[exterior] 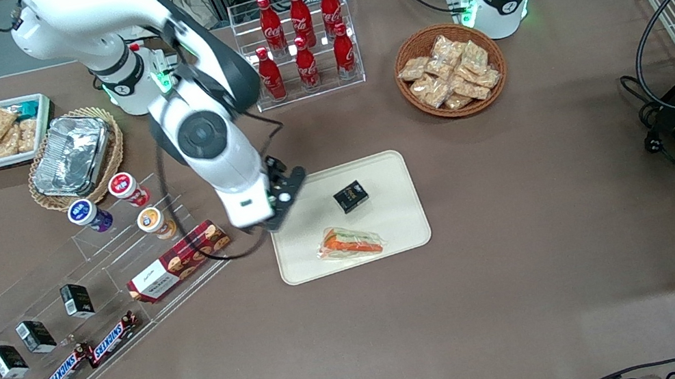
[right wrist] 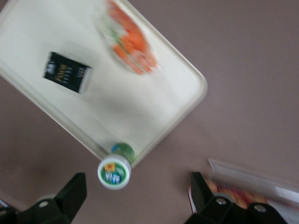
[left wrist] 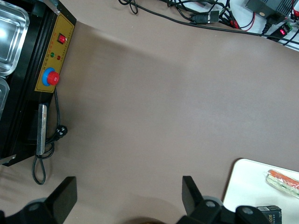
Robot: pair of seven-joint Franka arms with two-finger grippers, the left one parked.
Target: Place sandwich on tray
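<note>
The sandwich (exterior: 350, 243), a clear-wrapped wedge with orange and green filling, lies on the cream-beige tray (exterior: 378, 182), on the part nearer the front camera. It also shows in the right wrist view (right wrist: 128, 44) on the tray (right wrist: 126, 107), and in the left wrist view (left wrist: 282, 181). My right gripper (exterior: 284, 193) hovers over the tray's edge toward the working arm's end. In the right wrist view the gripper (right wrist: 138, 184) is open and empty.
A small black box (exterior: 351, 197) lies on the tray, farther from the camera than the sandwich. A green-lidded cup (right wrist: 114, 171) stands at the tray's rim. A cookie box (exterior: 178, 260) on the acrylic display, a cola rack (exterior: 300, 36) and a snack basket (exterior: 449, 69) stand around.
</note>
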